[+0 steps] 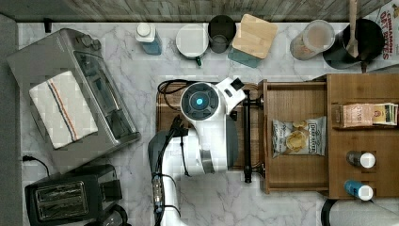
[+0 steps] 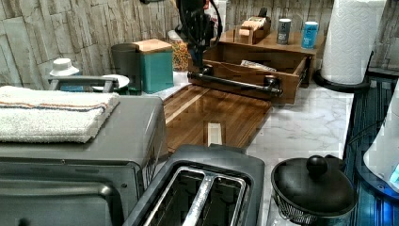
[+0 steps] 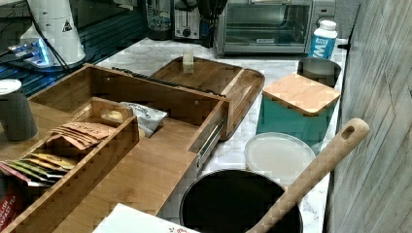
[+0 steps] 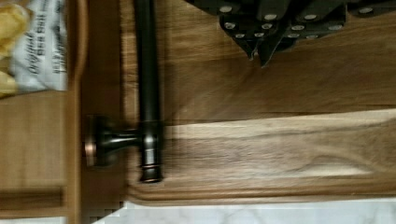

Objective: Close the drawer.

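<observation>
The drawer (image 1: 294, 101) stands pulled out of the wooden cabinet (image 1: 362, 84) toward the top view's left, with a bag of chips (image 1: 299, 136) lying in it. Its long black bar handle (image 1: 247, 136) runs across the front, over the edge of the dark wooden tray (image 1: 167, 117). In the left view my gripper (image 2: 197, 63) hangs just above one end of the handle (image 2: 233, 81). The wrist view shows my gripper (image 4: 259, 53) shut and holding nothing above the tray (image 4: 280, 140), a short way from the handle (image 4: 147, 79) and apart from it.
A toaster oven (image 1: 70, 94) with a towel on top and a black toaster (image 1: 66, 197) fill the top view's left. Jars, a teal box with a wooden lid (image 1: 254, 37) and a black pot with a wooden spoon (image 1: 357, 40) line the back wall. A paper towel roll (image 2: 350, 40) stands beside the cabinet.
</observation>
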`<state>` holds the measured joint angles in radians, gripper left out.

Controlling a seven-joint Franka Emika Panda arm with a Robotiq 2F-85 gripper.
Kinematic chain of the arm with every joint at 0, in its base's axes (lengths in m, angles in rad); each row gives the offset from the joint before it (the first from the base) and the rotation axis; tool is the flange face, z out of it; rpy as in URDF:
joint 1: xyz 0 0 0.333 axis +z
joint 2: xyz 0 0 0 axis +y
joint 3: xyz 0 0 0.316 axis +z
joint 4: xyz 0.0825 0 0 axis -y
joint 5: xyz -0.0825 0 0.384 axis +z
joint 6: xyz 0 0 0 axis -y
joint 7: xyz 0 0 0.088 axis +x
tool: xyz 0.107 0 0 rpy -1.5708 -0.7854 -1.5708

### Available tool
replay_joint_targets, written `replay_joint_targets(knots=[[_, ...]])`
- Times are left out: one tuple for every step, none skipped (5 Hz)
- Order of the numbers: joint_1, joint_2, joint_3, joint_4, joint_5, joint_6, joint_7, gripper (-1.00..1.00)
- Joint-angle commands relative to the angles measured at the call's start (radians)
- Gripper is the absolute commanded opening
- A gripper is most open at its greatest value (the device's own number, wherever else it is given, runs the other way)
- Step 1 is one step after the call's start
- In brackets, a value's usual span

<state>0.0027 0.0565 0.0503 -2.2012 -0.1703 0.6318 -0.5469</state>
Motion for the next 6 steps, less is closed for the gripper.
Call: replay_joint_targets(knots=[[0.038,0.079,0.002,-0.093,-0.102,0.154,0.123,-1.0],[0.024,0.106,-0.003,-0.078,-0.049,0.124,0.092,-1.0],[0.013,0.101,-0.017,-0.112,-0.072,0.183,0.072,-1.0],[-0.018,0.084,-0.024,-0.132,-0.07,0.199,0.0,-1.0],[-0.062,0.082,-0.038,-0.133,-0.045,0.204,-0.085,-1.0],[-0.108,0.086,-0.063,-0.13,-0.03,0.229,-0.157,-1.0]])
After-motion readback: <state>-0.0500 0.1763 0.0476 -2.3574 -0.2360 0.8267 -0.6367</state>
